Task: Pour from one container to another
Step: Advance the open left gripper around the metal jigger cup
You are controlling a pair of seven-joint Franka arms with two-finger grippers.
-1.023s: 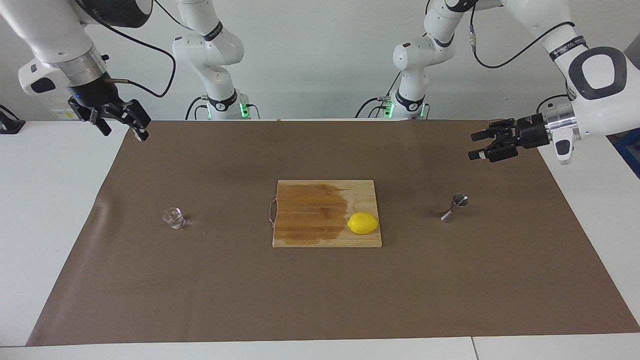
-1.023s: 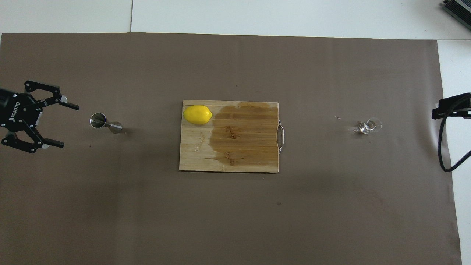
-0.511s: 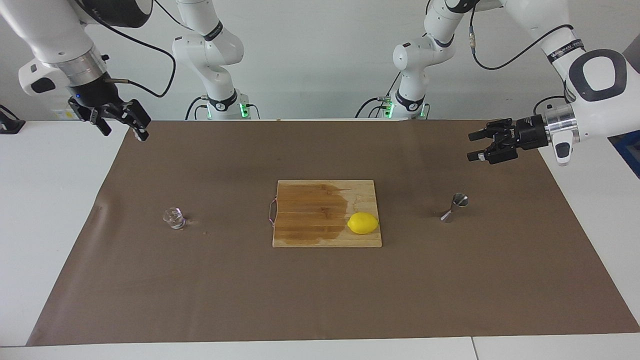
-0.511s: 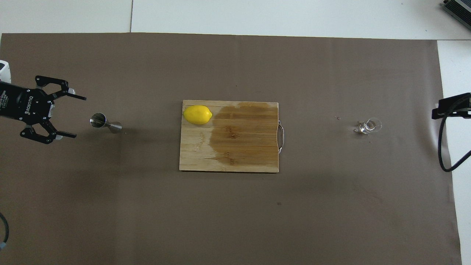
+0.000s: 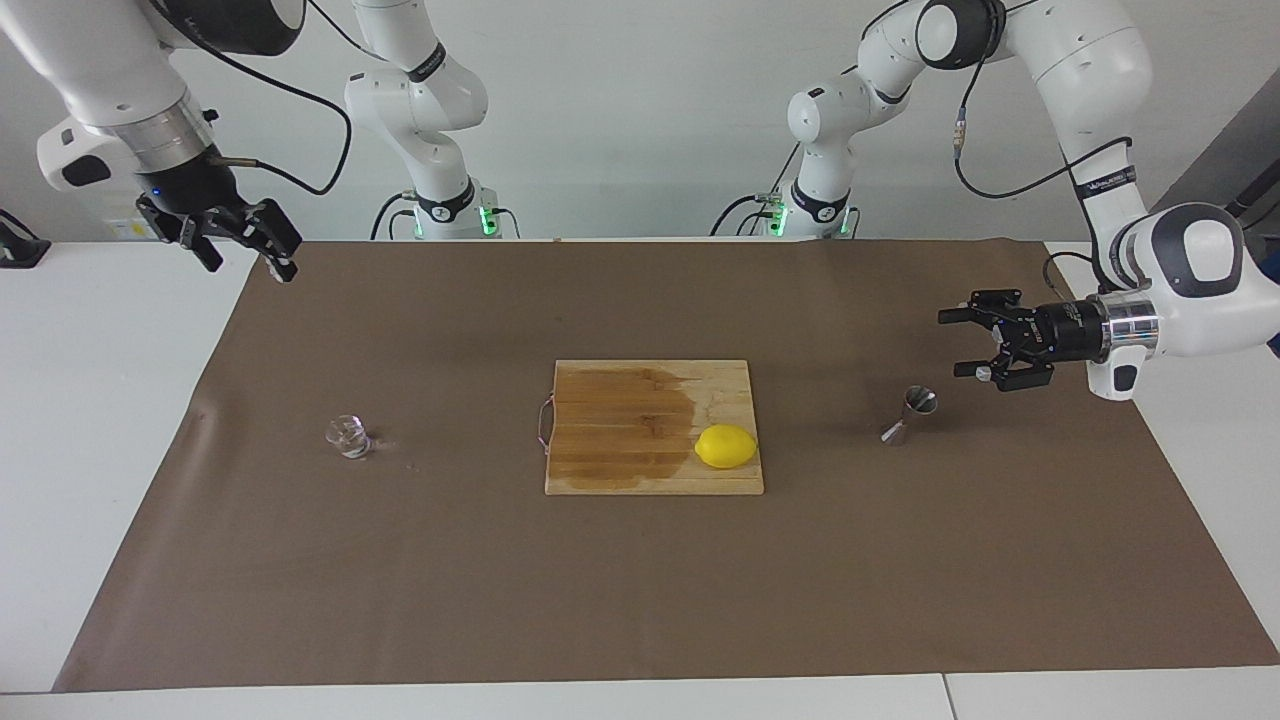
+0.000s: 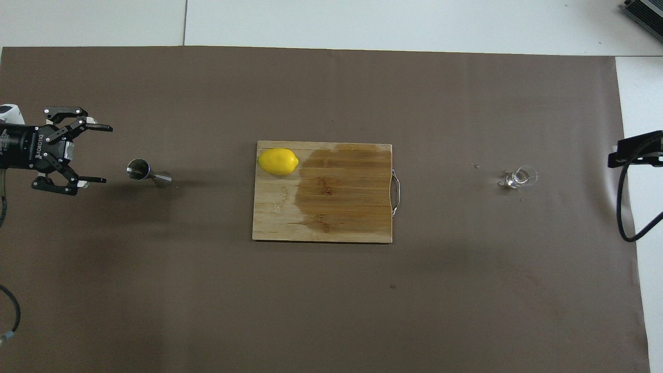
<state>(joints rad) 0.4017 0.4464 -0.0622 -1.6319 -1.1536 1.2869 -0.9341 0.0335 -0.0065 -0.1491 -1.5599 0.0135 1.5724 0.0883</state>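
Note:
The tiny clear glass cup [image 5: 348, 436] [image 6: 518, 178] stands on the brown mat toward the right arm's end of the table. The steel hourglass jigger [image 5: 915, 412] [image 6: 147, 173] stands upright toward the left arm's end. My left gripper [image 5: 950, 343] [image 6: 106, 154] hangs well above the mat beside the jigger. It lies level, points at the jigger, is open and holds nothing, with a gap between them. My right gripper [image 5: 250, 262] waits high over the mat's edge at its own end, open and holding nothing. In the overhead view only a black part of it shows at the edge.
A wooden cutting board [image 5: 620, 430] [image 6: 336, 207] with a dark wet patch lies mid-table between the two containers. A yellow lemon [image 5: 726, 446] [image 6: 278, 161] sits on its corner toward the jigger. A few small crumbs lie beside the glass cup.
My left gripper has come down toward the mat and closer to the jigger, its wrist turning on the way. The right arm, cup and jigger have not moved.

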